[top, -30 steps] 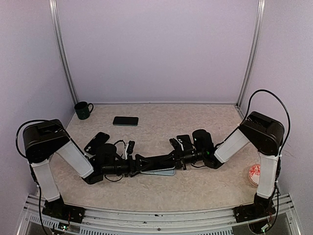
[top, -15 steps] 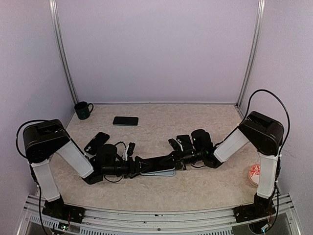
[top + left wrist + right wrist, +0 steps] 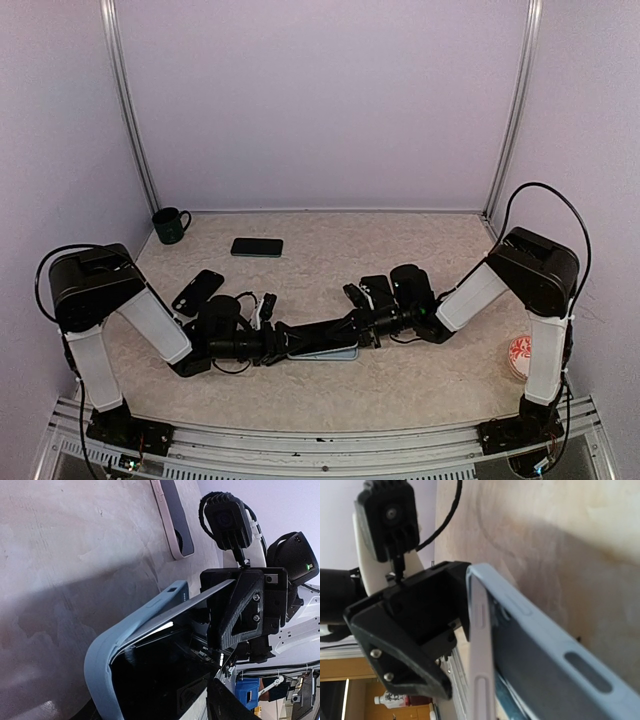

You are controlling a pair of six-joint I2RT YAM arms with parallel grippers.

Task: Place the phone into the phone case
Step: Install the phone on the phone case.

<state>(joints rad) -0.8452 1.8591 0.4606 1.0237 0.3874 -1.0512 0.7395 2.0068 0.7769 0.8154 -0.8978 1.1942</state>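
1. I am seeing the left gripper (image 3: 283,341) partly open around the near end of the pale blue rubbery phone case (image 3: 130,635).
2. The black glass-faced phone (image 3: 160,672) is sitting half-seated, one edge raised.
3. The right gripper (image 3: 352,322) is clamping shut on the phone's far end.
4. Everything is resting mid-table on the beige mottled tabletop (image 3: 420,250), with lilac walls (image 3: 320,100) enclosing it.

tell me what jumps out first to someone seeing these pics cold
Both arms stretch low across the table and meet at its near centre, the left gripper and right gripper at opposite ends of a light blue phone case with a dark phone partly seated in it. Behind them lie three spare phones and, in the far left corner, a dark green mug.
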